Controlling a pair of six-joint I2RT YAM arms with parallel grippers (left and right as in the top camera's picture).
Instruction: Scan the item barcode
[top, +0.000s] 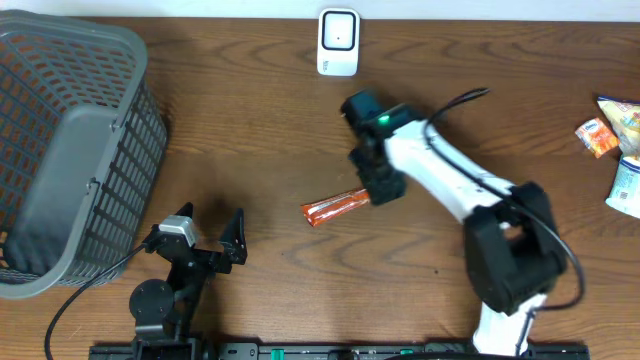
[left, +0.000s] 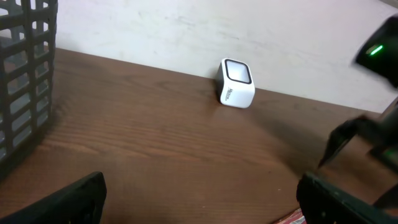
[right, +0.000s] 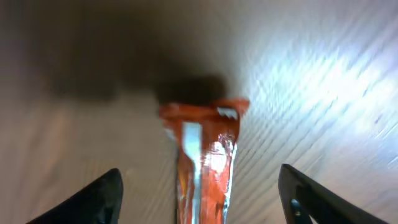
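The crinkled orange foil snack packet (top: 335, 207) lies on the brown wooden table (top: 250, 120) near its middle, its long side running left to right. Its right end sits beneath the right gripper (top: 376, 187). In the right wrist view we see the packet (right: 202, 168) between that gripper's two black fingers (right: 93, 199). The jaws are spread wide on either side of it and we see no contact with it.

The small white box-shaped barcode scanner (top: 338, 42) stands well apart from the packet at the table's far edge.

The left gripper (top: 210, 228) is held well above the table near the front edge, jaws wide and holding nothing. To its left stands the grey plastic lattice basket (top: 130, 130). A few more colourful packets (top: 610, 130) lie at the table's right edge.
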